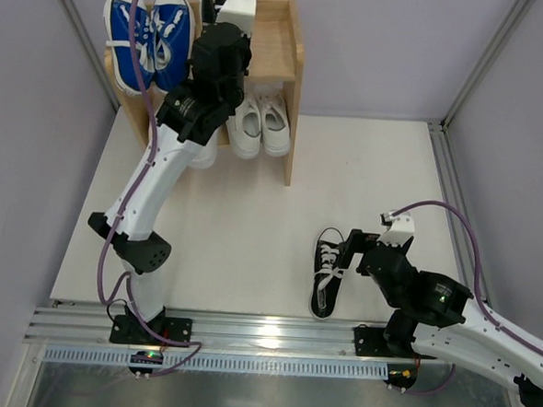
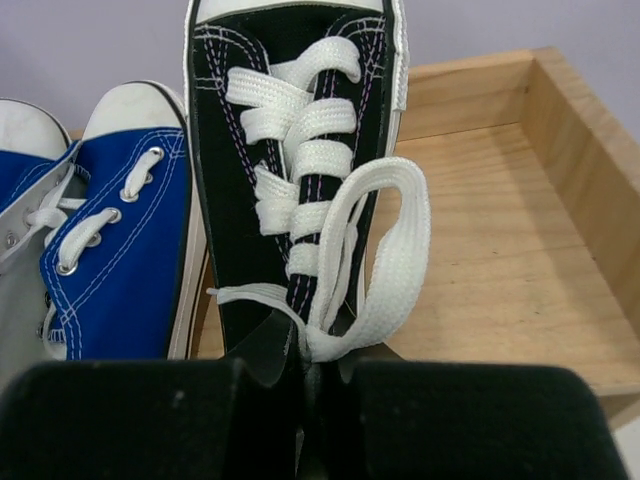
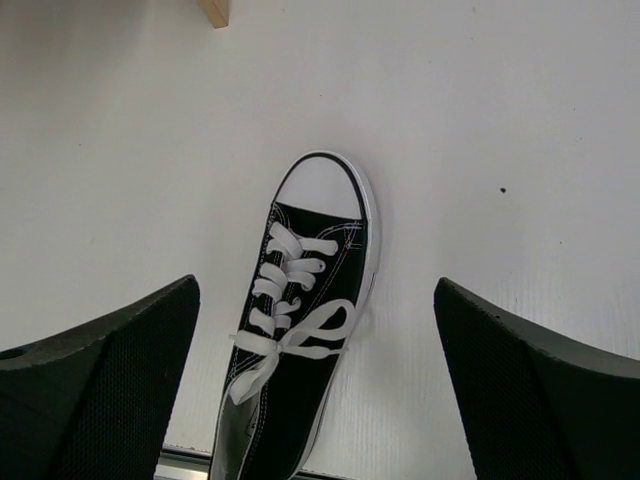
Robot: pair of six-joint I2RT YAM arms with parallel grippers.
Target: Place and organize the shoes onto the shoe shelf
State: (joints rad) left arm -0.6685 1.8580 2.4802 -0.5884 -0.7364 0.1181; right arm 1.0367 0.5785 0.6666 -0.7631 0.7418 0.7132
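The wooden shoe shelf point(image 1: 293, 85) stands at the back. A blue pair point(image 1: 148, 34) lies on its top tier at the left, and a white pair point(image 1: 260, 124) sits on the lower tier. My left gripper point(image 2: 312, 372) is over the top tier point(image 2: 490, 250). It is shut on the rear of a black sneaker point(image 2: 300, 150), which lies right beside a blue shoe point(image 2: 130, 240). In the top view the arm hides most of that sneaker. The other black sneaker point(image 1: 327, 271) lies on the table. My right gripper point(image 3: 315, 285) is open just to the right of and above it point(image 3: 300, 340).
Another white shoe point(image 1: 204, 153) shows partly under the left arm at the shelf's lower tier. The right half of the top tier is bare wood. Frame posts stand at the back corners, and a metal rail point(image 1: 264, 332) runs along the near edge.
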